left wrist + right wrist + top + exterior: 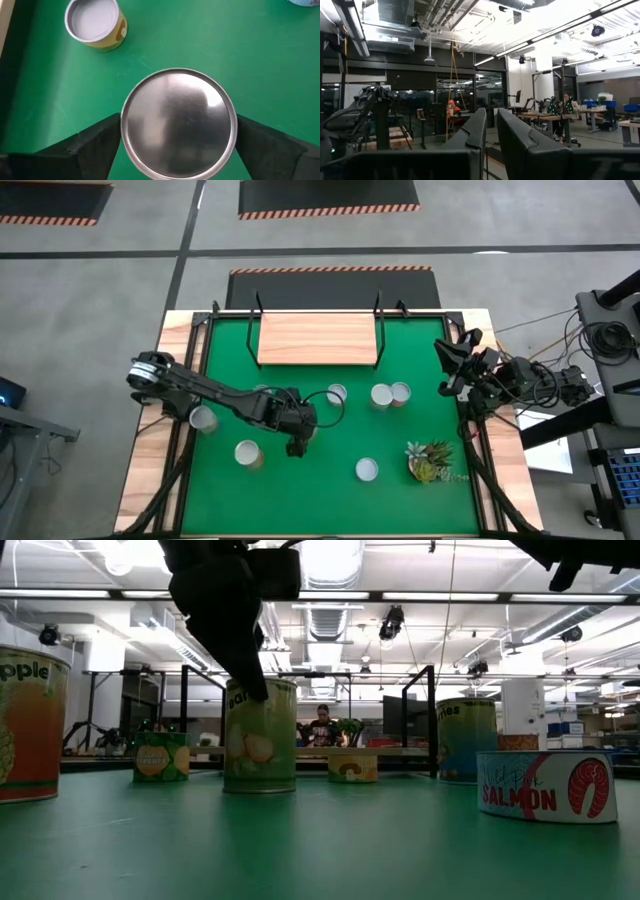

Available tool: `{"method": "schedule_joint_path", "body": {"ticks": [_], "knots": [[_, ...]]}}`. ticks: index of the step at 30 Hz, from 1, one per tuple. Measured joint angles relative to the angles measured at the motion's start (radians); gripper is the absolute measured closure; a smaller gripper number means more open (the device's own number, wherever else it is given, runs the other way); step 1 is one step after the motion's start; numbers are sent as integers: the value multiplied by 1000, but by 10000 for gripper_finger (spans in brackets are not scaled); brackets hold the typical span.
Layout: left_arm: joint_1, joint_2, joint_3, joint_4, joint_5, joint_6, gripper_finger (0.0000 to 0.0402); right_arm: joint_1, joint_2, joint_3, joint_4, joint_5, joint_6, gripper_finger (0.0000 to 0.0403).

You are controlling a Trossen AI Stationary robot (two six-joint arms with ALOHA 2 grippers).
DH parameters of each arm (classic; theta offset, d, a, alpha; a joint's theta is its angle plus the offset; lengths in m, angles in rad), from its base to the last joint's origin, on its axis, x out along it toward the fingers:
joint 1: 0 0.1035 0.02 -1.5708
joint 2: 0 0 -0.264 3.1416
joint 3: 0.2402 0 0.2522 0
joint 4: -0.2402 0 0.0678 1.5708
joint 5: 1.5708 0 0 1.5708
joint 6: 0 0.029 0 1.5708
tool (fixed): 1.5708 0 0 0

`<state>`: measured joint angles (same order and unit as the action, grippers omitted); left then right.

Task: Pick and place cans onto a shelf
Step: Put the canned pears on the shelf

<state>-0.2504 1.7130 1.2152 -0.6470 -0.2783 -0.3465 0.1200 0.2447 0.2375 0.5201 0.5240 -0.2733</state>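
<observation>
So the left gripper [296,448] is out over the middle of the green mat [320,490], pointing down, with its fingers [90,150] spread wide on either side of a can [178,123] with a shiny bare-metal top. From the wrist camera the fingers sit just off the rim on both sides, so I can't tell if they're actually touching it. In the low view the same can [260,736] stands upright on the mat with the arm coming down right onto its top edge.

The other cans are scattered around. One with a white lid [203,418] sits near the left edge of the mat, another [247,452] a bit closer to the front, one [337,394] just beyond the gripper toward the shelf, two [390,394] touching each other right of centre, and one [367,470] toward the front, beside a small leafy plant [430,462]. Low down you can also see a flat salmon tin [546,785] on the right.

The shelf [317,339], a light wood board with black brackets, sits at the far edge of the mat with no can on it.

The right gripper [452,370] is parked up off the right edge of the mat, fingers [475,132] pressed nearly together, holding nothing.
</observation>
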Motion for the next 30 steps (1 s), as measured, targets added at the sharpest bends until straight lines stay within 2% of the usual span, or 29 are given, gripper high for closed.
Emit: {"method": "schedule_joint_path", "body": {"ticks": [4, 10, 12, 16, 20, 23, 27, 30], "knots": [[0, -2, 0, 0, 0, 1, 101, 0, 0, 0, 0, 0, 0, 367], [0, -2, 14, -8, -52, -51, 99, 0, 0, 0, -1, 0, 2, 367], [7, -3, 60, -23, -72, -52, 90, 0, 0, 0, -8, 0, 12, 367], [56, -6, 226, -134, -108, -37, 87, 0, 0, 0, -15, 1, 12, 367], [148, -7, 405, -260, -168, 19, 89, 0, 0, 0, -15, 1, 12, 367], [251, -9, 496, -279, -185, 69, 89, 0, 0, 0, -15, 1, 12, 367], [412, -9, 551, -284, -177, 120, 89, 0, 0, 0, -16, 1, 11, 367], [537, -9, 553, -280, -133, 131, 89, 0, 0, 0, -23, 1, 4, 367]]}}
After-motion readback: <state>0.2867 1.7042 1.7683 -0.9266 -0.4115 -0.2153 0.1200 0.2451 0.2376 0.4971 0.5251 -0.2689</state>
